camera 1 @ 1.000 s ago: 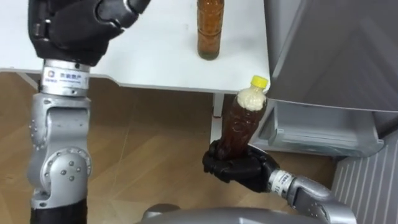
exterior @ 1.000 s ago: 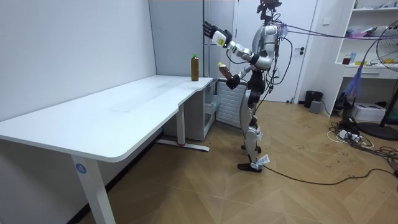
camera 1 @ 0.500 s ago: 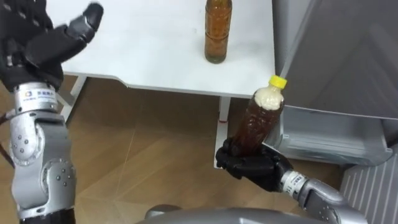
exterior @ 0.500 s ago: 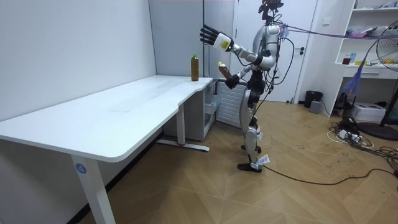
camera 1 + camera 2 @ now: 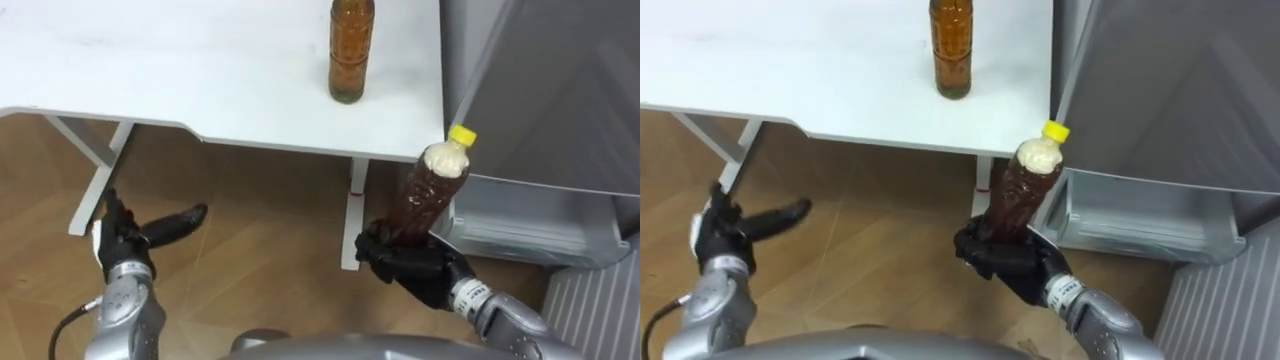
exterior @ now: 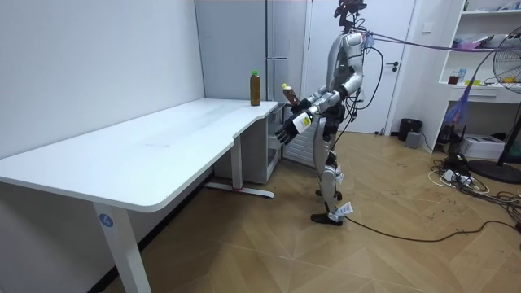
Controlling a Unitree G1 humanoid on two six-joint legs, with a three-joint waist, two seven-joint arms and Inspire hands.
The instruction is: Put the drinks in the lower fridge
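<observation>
Brown bottle [image 5: 425, 195] in right hand [image 5: 402, 264] | near table [image 5: 200, 70] edge | fridge [image 5: 560, 90] beside

A long white table on white metal legs [image 6: 138, 155] stands along a plain pale wall [image 6: 98, 57], on a light wooden floor laid in a herringbone pattern [image 6: 269, 244]. At the table's far end rises a tall grey fridge [image 6: 285, 49]. Beyond it is a white door [image 6: 399, 49]. At the room view's right stand white shelves [image 6: 488, 32] and a dark standing fan [image 6: 509, 98]. The light is even and soft.
</observation>
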